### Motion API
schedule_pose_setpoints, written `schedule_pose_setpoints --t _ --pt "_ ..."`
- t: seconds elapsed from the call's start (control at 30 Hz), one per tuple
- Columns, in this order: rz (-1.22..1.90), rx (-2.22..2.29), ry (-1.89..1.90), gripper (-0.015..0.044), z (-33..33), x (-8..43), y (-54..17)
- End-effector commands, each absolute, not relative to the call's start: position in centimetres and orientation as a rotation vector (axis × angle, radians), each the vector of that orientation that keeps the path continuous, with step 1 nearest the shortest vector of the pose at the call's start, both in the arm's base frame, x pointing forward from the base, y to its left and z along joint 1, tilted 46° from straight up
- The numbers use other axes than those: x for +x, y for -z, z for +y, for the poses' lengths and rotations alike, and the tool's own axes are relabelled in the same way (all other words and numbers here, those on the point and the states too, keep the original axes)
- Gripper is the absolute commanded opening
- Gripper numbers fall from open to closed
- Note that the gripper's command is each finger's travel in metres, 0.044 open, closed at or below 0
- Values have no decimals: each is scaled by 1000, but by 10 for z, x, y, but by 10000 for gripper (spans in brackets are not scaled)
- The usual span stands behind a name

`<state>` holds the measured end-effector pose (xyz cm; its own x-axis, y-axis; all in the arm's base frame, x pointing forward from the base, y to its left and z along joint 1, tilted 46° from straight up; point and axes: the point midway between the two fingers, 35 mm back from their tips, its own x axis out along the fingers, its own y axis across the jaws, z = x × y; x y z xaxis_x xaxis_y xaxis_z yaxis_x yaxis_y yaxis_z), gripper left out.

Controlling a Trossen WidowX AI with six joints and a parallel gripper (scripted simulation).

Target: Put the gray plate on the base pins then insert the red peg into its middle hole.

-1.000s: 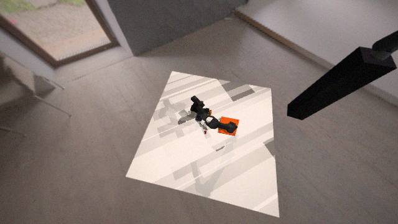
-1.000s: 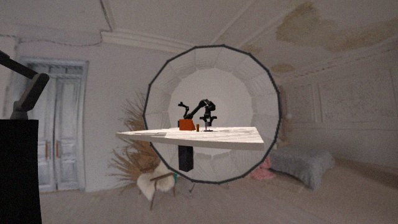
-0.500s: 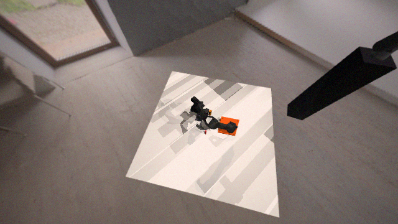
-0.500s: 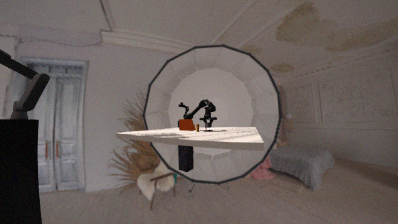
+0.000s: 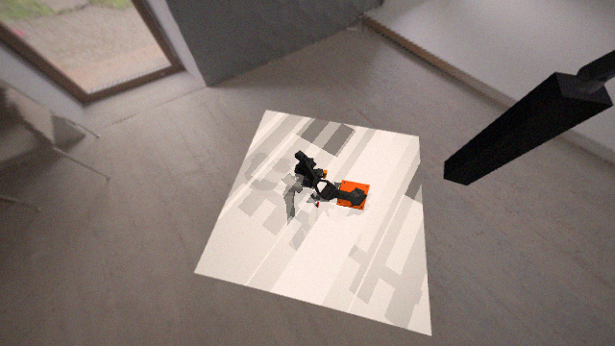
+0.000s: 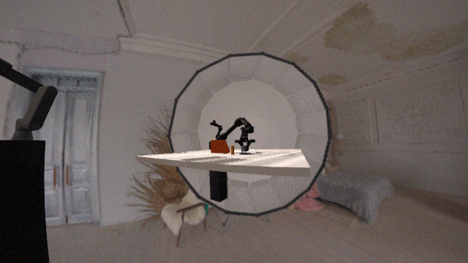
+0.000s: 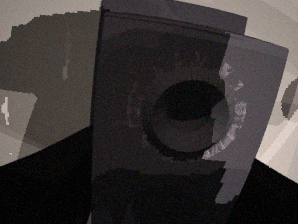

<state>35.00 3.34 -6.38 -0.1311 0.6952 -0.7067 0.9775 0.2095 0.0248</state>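
Observation:
The gray plate [image 7: 120,60] fills the middle of the wrist view, with its large round hole showing dark. My gripper [image 7: 157,137] [image 6: 244,147] is shut on the plate, with the black fingers at its left and right sides. In the exterior view it is low over the table. A gray strip, perhaps the base [image 7: 175,7], shows past the plate's far edge. The pins are hidden, and whether the plate touches them or lies flat cannot be told. The red peg [image 5: 317,205] is a tiny spot beside the arm in the top view.
An orange block [image 5: 346,186] [image 6: 219,147] stands under the arm's mount. A small orange-yellow cylinder [image 5: 325,173] [image 6: 232,150] stands near the arm. Bands of shadow cross the white table [image 5: 307,284] [image 6: 289,162].

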Motion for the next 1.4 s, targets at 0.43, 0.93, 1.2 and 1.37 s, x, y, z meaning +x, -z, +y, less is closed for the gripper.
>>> schedule_pose_setpoints --t 0.43,0.93,1.2,1.37 --pt "1899 1554 613 0 41 347 71" --pt "1899 1554 613 289 41 347 71" --pt "1899 1554 613 440 41 347 71" --pt "1895 1551 610 440 37 350 68"
